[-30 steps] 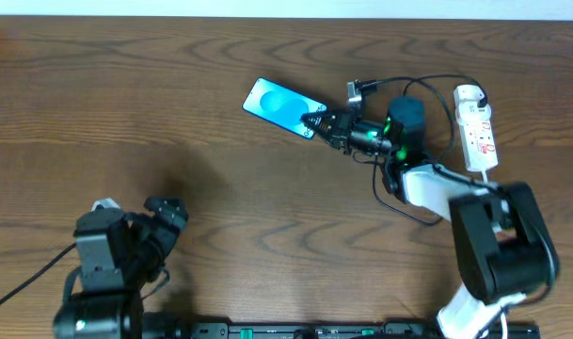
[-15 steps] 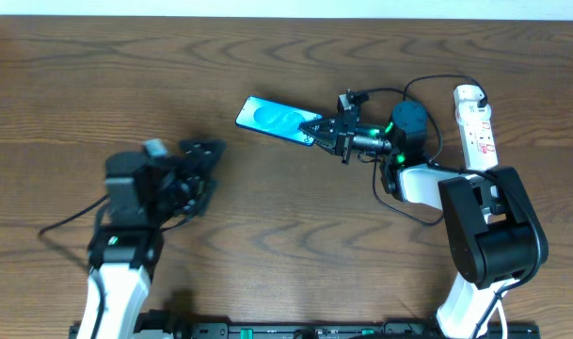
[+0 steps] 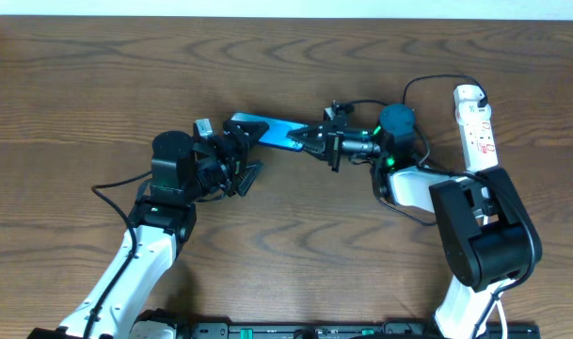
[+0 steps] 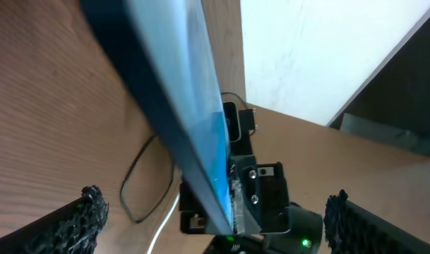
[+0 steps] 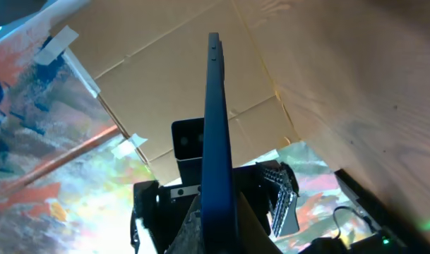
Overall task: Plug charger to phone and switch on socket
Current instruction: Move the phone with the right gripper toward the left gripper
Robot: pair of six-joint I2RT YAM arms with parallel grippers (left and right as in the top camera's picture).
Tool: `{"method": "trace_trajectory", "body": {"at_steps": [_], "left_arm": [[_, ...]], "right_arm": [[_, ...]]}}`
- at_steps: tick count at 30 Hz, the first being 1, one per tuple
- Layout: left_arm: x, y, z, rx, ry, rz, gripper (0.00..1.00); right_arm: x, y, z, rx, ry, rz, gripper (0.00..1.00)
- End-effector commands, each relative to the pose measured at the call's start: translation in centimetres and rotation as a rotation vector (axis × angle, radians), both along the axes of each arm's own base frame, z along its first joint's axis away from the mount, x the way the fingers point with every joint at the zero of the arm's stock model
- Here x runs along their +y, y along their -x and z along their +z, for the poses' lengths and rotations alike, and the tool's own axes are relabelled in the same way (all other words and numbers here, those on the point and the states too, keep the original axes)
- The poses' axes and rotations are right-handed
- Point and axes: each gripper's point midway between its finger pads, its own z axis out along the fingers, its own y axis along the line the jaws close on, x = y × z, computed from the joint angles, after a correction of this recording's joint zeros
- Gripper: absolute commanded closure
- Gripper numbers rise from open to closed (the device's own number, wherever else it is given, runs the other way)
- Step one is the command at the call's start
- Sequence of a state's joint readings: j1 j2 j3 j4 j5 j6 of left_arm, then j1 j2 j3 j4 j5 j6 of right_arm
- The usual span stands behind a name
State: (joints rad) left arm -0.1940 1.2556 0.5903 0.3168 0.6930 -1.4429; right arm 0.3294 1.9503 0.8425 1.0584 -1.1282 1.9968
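Observation:
The phone (image 3: pixel 265 130) is tilted, blue screen still showing, and seems raised off the table. My right gripper (image 3: pixel 308 139) is shut on its right end. In the right wrist view the phone (image 5: pixel 216 120) runs edge-on up from the clamped fingers (image 5: pixel 200 229). My left gripper (image 3: pixel 246 156) is open at the phone's left end. In the left wrist view the phone (image 4: pixel 176 99) passes between the wide-apart fingers (image 4: pixel 87 212) without touching them. The white socket strip (image 3: pixel 476 127) lies at the far right. The black charger cable (image 3: pixel 425 80) loops behind the right arm; its tip is not clear.
The strip's white cord (image 3: pixel 486 169) runs down past the right arm's base (image 3: pixel 488 235). More black cable (image 3: pixel 410 211) lies on the wooden table (image 3: pixel 98 85) in front of the right arm. A black rail (image 3: pixel 314 330) lines the front edge.
My left arm has swung from the front left up to the phone's left end. My right gripper has carried the phone leftward and tilted it.

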Motion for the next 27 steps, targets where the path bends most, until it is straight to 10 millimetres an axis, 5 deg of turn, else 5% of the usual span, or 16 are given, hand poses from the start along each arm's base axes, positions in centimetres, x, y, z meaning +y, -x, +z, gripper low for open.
{"method": "trace_trajectory", "body": {"at_steps": [1, 10, 18, 27], "left_arm": [[-0.1, -0.1, 0.2, 0.024, 0.024, 0.015, 0.03], [-0.1, -0.1, 0.1, 0.025, 0.023, 0.015, 0.23], [0.5, -0.4, -0.8, 0.055, -0.003, 0.057, 0.23], [0.6, -0.4, -0.9, 0.061, -0.008, 0.063, 0.23]], "right_arm": [[1.7, 0.7, 0.6, 0.038, -0.01, 0.017, 0.99], [4.2, 2.6, 0.5, -0.046, 0.0, 0.068, 0.99], [2.9, 0.8, 0.5, -0.305, 0.033, 0.0, 0.99], [1.8, -0.2, 0.5, -0.295, 0.037, -0.031, 0.99]]}}
